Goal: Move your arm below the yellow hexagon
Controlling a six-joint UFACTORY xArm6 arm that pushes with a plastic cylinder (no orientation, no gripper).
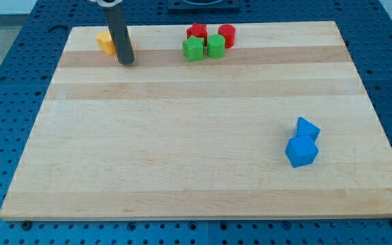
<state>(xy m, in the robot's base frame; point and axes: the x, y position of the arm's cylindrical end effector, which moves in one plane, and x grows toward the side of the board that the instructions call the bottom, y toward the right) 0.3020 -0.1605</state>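
Pale wooden board (196,170) lies on a blue pegboard bench (5,102) and fills most of the view. I carry no jaws, only a dark rod, so nothing opens, closes or grips. My tip (126,62) rests on the board in the far left part, near the far edge. The rod rises from it and leaves the view at the top.

Just left of the rod sits the yellow hexagon (105,42), slightly farther away than my tip. The rod hides its right side, so I cannot tell whether the two touch. My tip is to the hexagon's right and a little nearer the view's bottom, not straight below it.

Farther right along the far edge stands a tight cluster of four blocks. A green block (193,49) with a notched outline sits beside a green cylinder (215,46). Behind them are a red block (197,31), perhaps star-shaped, and a red cylinder (226,35).

Well apart from all these, in the near right part of the board, two blue blocks touch each other. The blue cube (301,151) is nearer, and a smaller blue block (307,128) sits just behind it.
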